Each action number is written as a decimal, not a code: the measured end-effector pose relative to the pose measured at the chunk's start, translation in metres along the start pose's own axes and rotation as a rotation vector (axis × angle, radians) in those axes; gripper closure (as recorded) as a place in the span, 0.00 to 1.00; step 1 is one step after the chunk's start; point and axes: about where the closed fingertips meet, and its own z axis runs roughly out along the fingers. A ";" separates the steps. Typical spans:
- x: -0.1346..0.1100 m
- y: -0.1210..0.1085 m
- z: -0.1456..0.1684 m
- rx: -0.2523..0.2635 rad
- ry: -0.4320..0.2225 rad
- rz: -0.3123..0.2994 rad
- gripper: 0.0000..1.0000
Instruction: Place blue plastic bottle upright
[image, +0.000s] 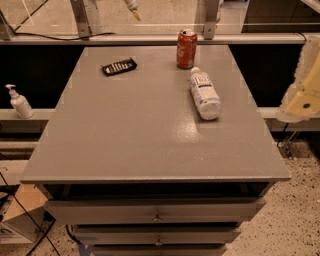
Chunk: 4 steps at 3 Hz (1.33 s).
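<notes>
I've got the blue plastic bottle lying on its side on the right half of the desk, white cap pointing far, just beside the red soda can. My gripper hangs off the desk's right edge, well apart from the bottle; whether it's open or closed, I can't tell. I reckon the clean approach is across the bottle's middle, then swinging the cap end up, away from the can. The round body could roll if nudged.
</notes>
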 end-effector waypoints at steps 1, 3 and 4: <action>0.000 0.000 0.000 0.000 0.000 0.000 0.00; 0.000 0.000 0.000 0.000 0.000 0.000 0.00; 0.000 0.000 0.000 0.000 0.000 0.000 0.00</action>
